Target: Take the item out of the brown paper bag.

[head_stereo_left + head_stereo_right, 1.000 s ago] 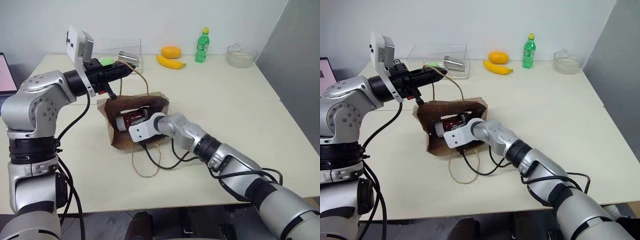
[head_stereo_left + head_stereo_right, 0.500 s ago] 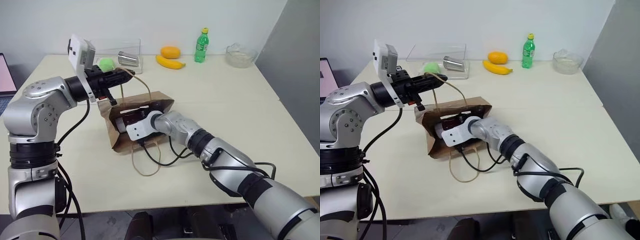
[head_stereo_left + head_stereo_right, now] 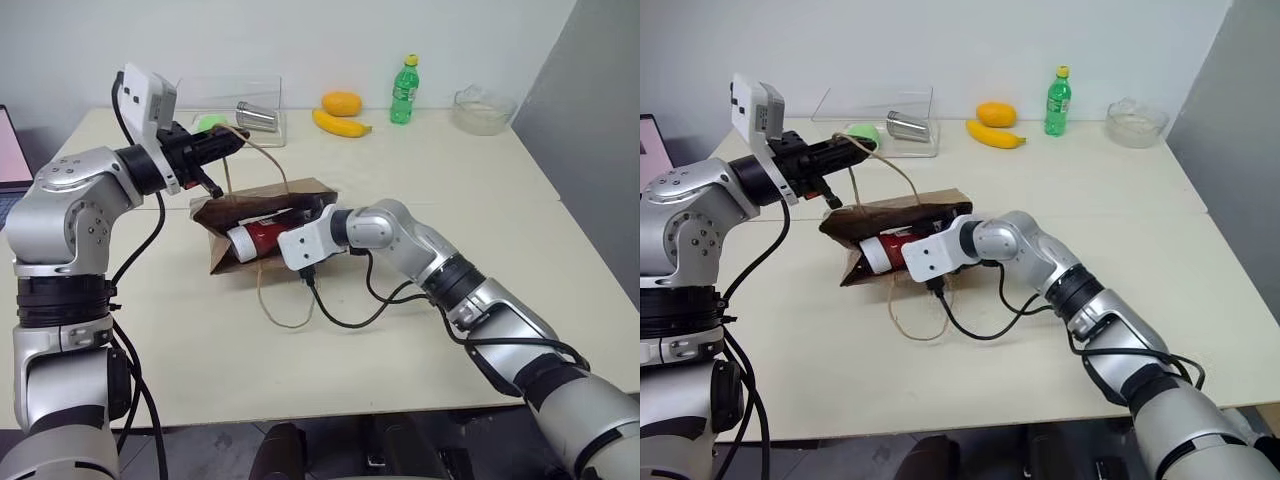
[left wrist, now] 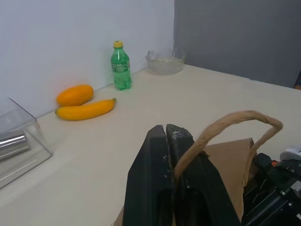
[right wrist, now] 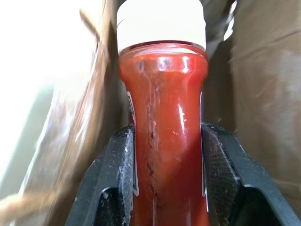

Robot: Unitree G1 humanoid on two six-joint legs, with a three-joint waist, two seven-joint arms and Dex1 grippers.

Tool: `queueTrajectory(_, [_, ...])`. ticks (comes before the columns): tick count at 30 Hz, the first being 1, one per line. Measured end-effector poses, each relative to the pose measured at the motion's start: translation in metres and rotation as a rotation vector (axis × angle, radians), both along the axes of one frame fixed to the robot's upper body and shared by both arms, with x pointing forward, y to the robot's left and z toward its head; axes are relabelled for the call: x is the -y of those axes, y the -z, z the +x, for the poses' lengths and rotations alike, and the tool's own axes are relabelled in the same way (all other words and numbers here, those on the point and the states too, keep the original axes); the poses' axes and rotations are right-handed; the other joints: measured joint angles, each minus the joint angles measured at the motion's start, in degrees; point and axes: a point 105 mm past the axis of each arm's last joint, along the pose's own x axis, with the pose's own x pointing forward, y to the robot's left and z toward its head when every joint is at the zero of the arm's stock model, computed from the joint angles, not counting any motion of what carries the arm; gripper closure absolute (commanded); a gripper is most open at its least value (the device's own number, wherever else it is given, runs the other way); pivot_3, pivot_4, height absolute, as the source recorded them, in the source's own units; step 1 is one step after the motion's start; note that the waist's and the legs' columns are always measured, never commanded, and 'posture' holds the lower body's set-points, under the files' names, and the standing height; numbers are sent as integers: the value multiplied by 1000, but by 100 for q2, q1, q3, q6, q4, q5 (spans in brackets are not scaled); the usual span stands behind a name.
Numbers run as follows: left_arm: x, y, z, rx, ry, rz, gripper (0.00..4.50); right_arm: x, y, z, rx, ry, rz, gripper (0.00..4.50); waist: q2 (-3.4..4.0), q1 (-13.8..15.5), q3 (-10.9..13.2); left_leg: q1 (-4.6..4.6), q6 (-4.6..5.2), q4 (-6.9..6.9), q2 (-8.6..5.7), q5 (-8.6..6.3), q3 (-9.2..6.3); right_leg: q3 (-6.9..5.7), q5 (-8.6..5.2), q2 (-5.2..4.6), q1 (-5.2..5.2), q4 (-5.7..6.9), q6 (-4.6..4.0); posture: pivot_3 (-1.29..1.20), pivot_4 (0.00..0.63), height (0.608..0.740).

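Observation:
The brown paper bag [image 3: 268, 195] lies creased on the table with its mouth held up. My left gripper [image 3: 232, 141] is shut on one tan cord handle [image 4: 235, 120], which it keeps lifted above the bag. The item is a glossy red bottle [image 3: 264, 233] with a white cap [image 5: 161, 22], lying in the bag's mouth under its upper edge. My right gripper [image 5: 167, 136] reaches in from the right and is shut on the bottle's body, one black finger [image 5: 118, 165] on each side. The bag's second handle [image 3: 281, 306] lies as a loop on the table.
At the back stand a clear box [image 3: 250, 95] holding a metal can [image 3: 257, 117] and a green ball [image 3: 210, 123], an orange fruit [image 3: 341, 103], a banana [image 3: 340, 125], a green bottle [image 3: 404, 92] and a glass bowl [image 3: 482, 110]. A black cable [image 3: 350, 318] trails from my right wrist.
My right gripper has closed on the red bottle and drawn up and to the right. The bag has tipped flatter, and the bottle's cap end shows more clearly.

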Motion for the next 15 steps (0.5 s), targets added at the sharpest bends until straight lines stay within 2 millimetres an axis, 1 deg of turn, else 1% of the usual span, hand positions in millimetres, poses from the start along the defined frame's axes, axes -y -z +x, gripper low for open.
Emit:
queueTrajectory(3, [0,0,0,3,0,4,4500,-1,3,-6,-33,-22,17,2769,0,0,0,-1,0,-1,1,0,-1,0,0,1,-1,-1,0,0,150,740])
queueTrajectory(6, [-3,1,3,4,-12,3,4500,0,-3,-18,-144,-63,98,2773,1,3,2,-4,0,-1,2,0,-2,-1,2,-2,-1,-2,-3,0,150,740])
queueTrajectory(8, [-5,3,5,-4,-25,3,4500,3,-17,-24,-206,-91,158,2775,0,3,3,-5,0,0,0,0,-2,-2,4,-6,-1,-2,-6,0,150,740])
queueTrajectory(12, [-8,4,7,-2,-39,5,4500,18,-56,-33,-325,-145,314,2777,0,8,3,-4,0,1,-1,0,-6,-6,2,-10,2,-2,-3,0,150,740])
queueTrajectory(15, [-9,2,9,7,-50,8,4500,28,-70,-41,-438,-182,414,2777,1,13,3,-2,0,1,-1,0,-7,-9,2,-10,3,0,-3,0,150,740])
